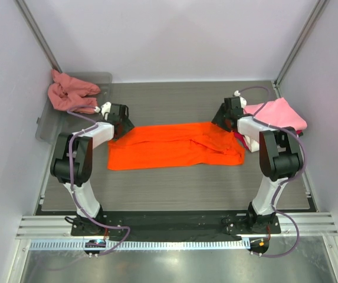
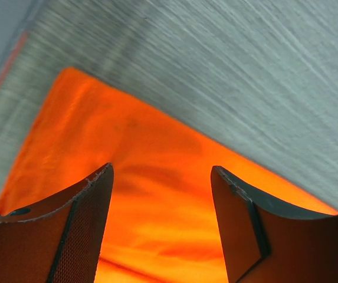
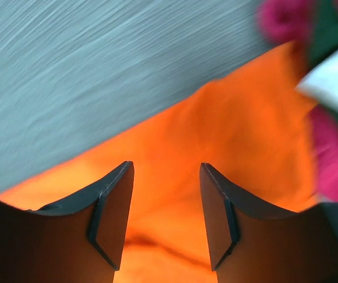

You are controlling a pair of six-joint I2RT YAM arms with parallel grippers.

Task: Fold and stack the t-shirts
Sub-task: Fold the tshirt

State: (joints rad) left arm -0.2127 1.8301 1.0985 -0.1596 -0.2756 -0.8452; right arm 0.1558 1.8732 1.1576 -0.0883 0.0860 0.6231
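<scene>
A bright orange t-shirt (image 1: pixel 174 146) lies flat as a long band across the middle of the table. My left gripper (image 1: pixel 121 127) hovers over its far left corner. In the left wrist view that gripper (image 2: pixel 161 177) is open, and the orange cloth (image 2: pixel 157 236) lies below the gap, not pinched. My right gripper (image 1: pixel 223 121) is over the shirt's far right corner. Seen from the right wrist, this gripper (image 3: pixel 166 171) is open too, over orange cloth (image 3: pixel 239 130). A light pink t-shirt (image 1: pixel 278 113) lies at the right on a crimson t-shirt (image 1: pixel 239 139). A salmon-pink t-shirt (image 1: pixel 68 91) sits crumpled at the far left.
A clear grey plastic tray (image 1: pixel 101 79) stands in the far left corner under the salmon shirt. White walls close in the table on three sides. Crimson cloth (image 3: pixel 334 171) shows at the right edge of the right wrist view, beside the orange shirt.
</scene>
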